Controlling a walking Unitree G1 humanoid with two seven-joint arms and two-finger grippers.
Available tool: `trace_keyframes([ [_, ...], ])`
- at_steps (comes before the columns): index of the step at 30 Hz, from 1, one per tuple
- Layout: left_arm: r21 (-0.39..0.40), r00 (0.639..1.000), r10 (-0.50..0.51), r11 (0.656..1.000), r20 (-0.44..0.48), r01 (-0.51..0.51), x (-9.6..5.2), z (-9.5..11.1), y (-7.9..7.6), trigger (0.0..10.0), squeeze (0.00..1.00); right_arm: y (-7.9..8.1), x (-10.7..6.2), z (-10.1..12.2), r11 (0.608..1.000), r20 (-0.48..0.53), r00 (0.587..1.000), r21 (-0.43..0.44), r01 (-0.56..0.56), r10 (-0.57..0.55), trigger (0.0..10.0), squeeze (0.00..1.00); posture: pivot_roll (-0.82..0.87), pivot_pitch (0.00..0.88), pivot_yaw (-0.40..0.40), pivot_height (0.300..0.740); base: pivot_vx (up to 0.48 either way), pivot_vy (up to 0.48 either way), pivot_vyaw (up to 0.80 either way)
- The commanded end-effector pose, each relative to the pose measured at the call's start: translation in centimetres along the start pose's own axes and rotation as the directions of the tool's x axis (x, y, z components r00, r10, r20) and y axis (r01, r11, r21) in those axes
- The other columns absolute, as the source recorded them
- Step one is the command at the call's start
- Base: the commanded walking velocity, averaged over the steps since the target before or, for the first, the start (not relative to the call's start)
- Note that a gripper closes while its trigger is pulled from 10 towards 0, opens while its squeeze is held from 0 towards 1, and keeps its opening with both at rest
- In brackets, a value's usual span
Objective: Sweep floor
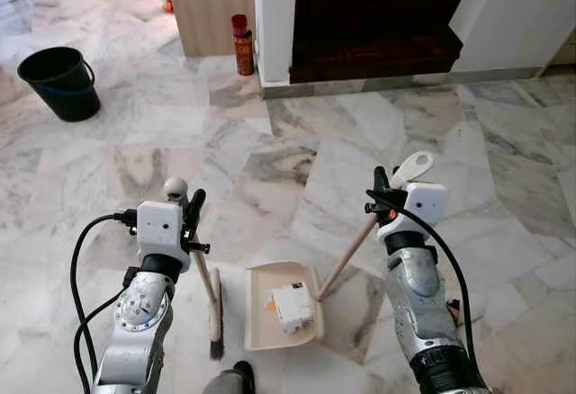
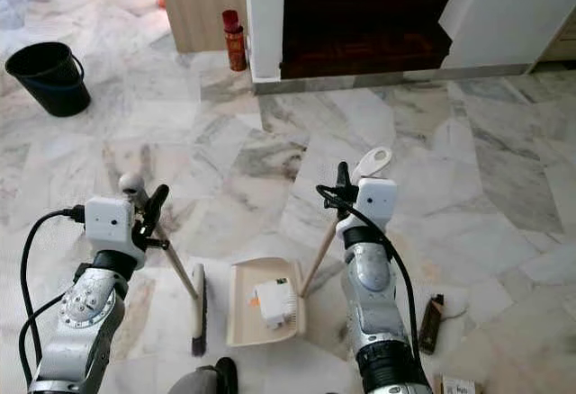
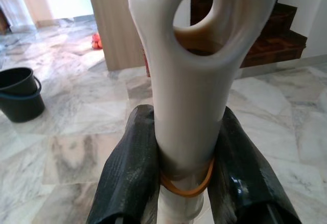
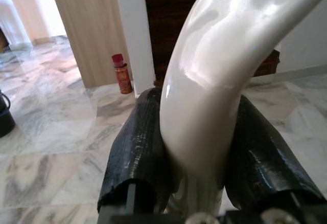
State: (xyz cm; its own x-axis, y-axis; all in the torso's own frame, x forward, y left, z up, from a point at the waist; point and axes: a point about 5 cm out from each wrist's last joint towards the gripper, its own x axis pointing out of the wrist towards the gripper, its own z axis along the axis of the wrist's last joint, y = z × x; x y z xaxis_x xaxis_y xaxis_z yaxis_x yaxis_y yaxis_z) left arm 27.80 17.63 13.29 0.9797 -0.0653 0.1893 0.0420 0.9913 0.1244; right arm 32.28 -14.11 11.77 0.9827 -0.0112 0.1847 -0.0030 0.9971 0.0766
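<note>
Marble floor [image 1: 270,160] — one broom [image 1: 212,308], one dustpan [image 1: 265,308], two grippers clamped.

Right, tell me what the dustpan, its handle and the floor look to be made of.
Dustpan: cream plastic by the look, matte, moulded with a raised rim. Its handle: a tan shaft, possibly wood, ending in a glossy white plastic loop clamped by the right gripper. Floor: polished marble or marble-look tile, grey-veined, with visible joints.
</note>
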Motion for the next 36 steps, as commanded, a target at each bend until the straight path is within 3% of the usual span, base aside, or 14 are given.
trace_keyframes([
  [1,0.015,1.0,0.003,1.0,0.03,-0.004,0.14,0.76,0.22,10.0,0.0,0.37,0.28,0.6,1.0,0.027,1.0,0.023,-0.006,0.005,10.0,0.0,0.14,0.163,-0.026,0.74,0.0,0.326,0.0],
  [28,0.018,1.0,0.01,1.0,0.022,-0.01,0.09,0.72,0.32,10.0,0.0,0.51,0.22,0.46,1.0,0.017,1.0,0.026,-0.018,0.017,10.0,0.0,0.14,0.176,-0.027,0.74,0.0,0.319,0.0],
  [36,0.009,0.999,-0.003,1.0,0.042,0.003,0.13,1.0,0.11,10.0,0.0,0.57,0.19,0.38,1.0,0.015,1.0,0.022,-0.018,0.018,10.0,0.0,0.14,0.179,-0.026,0.74,0.0,0.0,0.0],
])
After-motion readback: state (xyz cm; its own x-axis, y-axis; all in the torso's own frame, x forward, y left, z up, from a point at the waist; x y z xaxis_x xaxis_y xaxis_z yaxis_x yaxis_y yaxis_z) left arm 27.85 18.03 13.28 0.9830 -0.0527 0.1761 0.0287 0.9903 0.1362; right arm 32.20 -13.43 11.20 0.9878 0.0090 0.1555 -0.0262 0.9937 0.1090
